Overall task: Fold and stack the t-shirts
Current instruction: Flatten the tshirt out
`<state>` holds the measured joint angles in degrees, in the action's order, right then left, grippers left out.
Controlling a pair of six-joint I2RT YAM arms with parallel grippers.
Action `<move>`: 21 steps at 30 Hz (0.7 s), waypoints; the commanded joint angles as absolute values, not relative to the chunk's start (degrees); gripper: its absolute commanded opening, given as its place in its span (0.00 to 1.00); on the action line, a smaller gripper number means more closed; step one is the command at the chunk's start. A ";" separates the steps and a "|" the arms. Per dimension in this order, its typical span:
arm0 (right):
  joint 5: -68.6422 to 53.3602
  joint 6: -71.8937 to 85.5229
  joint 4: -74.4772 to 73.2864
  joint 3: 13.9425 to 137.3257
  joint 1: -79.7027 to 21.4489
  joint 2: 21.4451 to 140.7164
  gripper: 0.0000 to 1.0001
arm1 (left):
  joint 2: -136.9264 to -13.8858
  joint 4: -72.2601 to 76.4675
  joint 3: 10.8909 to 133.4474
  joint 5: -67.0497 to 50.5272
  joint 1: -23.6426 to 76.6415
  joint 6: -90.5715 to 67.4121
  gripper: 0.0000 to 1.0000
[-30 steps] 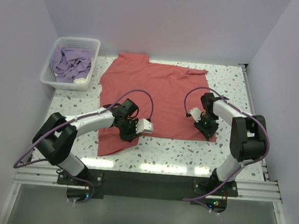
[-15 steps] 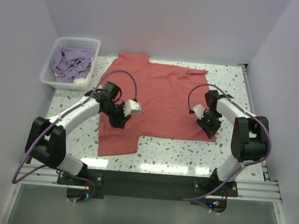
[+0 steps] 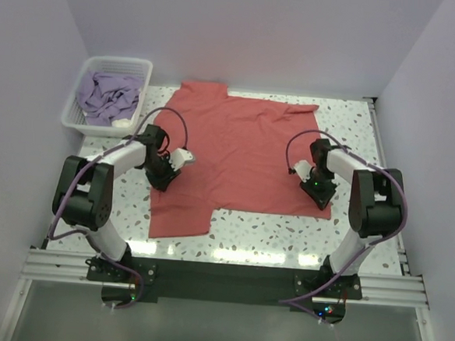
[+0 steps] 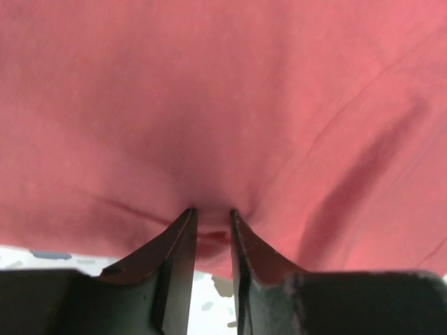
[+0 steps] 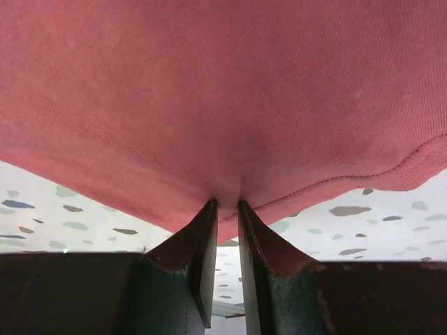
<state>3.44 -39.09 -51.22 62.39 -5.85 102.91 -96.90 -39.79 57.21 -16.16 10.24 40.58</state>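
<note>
The coral-red t-shirt (image 3: 241, 144) lies spread over the middle of the table, with a lower-left flap reaching toward the front edge. My left gripper (image 3: 163, 177) sits at the shirt's left edge, its jaws pinched on a fold of the red cloth (image 4: 223, 105) in the left wrist view (image 4: 213, 213). My right gripper (image 3: 319, 194) is at the shirt's lower right corner, shut on the hemmed edge (image 5: 223, 91) in the right wrist view (image 5: 225, 204). The lavender t-shirt (image 3: 108, 96) lies crumpled in the basket.
The white lattice basket (image 3: 69, 117) stands at the back left corner. Speckled tabletop (image 3: 285, 233) shows in front of the shirt and along both sides. Walls close in the back and both sides.
My left gripper has moved left and back, from the shirt's lower middle to its left edge. The right gripper has stayed at the lower right corner, shifting only slightly.
</note>
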 commanded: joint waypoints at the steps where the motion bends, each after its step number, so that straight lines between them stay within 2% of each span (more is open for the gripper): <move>1: 7.20 -42.00 -50.53 56.44 -5.80 100.65 0.22 | -93.96 -41.91 51.88 -15.72 10.19 41.92 0.29; 5: 6.24 -45.52 -56.92 50.98 -5.89 94.32 0.20 | -86.60 -49.19 44.84 -18.45 14.92 44.81 0.25; 7: 1.07 -48.76 -62.72 51.15 -5.80 90.99 0.20 | -83.25 -52.28 42.90 -20.47 17.04 45.96 0.24; 8: 0.10 -49.91 -67.02 51.67 -5.71 87.92 0.20 | -81.06 -55.78 43.24 -21.52 17.57 46.66 0.24; 11: -1.67 -50.28 -66.72 56.59 -5.71 86.13 0.23 | -81.73 -61.85 49.99 -26.35 15.92 50.17 0.22; 14: -2.63 -46.51 -64.52 64.05 -5.62 91.38 0.23 | -85.68 -59.00 60.44 -29.09 13.19 48.00 0.23; 16: -3.16 -42.48 -63.55 69.86 -5.54 98.33 0.22 | -90.34 -54.78 66.24 -26.90 12.66 43.08 0.25; 21: -1.58 -37.72 -58.19 78.03 -5.63 107.74 0.21 | -100.18 -44.48 71.80 -22.07 12.04 35.87 0.28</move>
<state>-1.26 -42.35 -60.40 74.17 -5.93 104.36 -95.90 -50.70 69.58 -23.97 12.64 41.21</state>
